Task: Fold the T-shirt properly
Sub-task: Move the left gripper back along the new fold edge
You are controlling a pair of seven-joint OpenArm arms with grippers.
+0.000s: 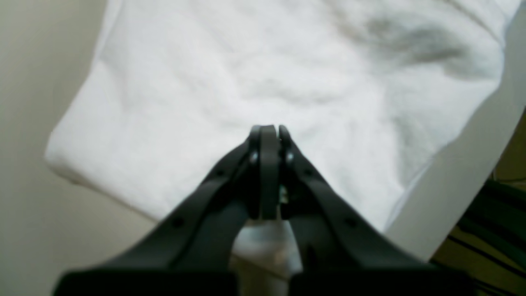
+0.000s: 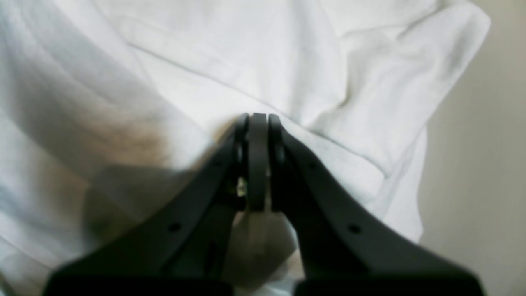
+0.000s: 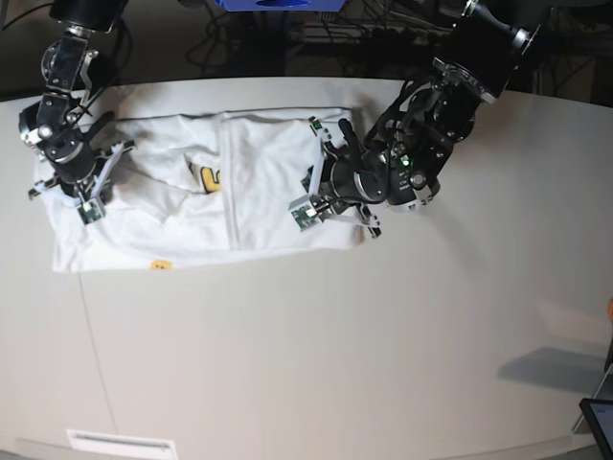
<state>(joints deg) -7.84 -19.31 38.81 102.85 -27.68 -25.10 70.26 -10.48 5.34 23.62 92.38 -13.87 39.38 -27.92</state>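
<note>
The white T-shirt (image 3: 268, 182) lies flat on the pale table (image 3: 335, 345), partly folded, with a vertical fold line near its middle and a bit of yellow print (image 3: 207, 178) showing. My left gripper (image 1: 269, 129) is shut, its tips over the plain white cloth (image 1: 230, 82) near the shirt's right end (image 3: 318, 189). My right gripper (image 2: 258, 117) is shut, its tips at a crease in the rumpled cloth (image 2: 205, 61) at the shirt's left end (image 3: 93, 180). I cannot tell whether cloth is caught between either pair of jaws.
A small orange tag (image 3: 161, 264) sits on the shirt's front edge. The table's curved edge (image 1: 464, 193) runs close beside the left gripper, with dark gear beyond it. Cables and stands crowd the back (image 3: 335, 29). A tablet corner (image 3: 599, 422) shows at the bottom right.
</note>
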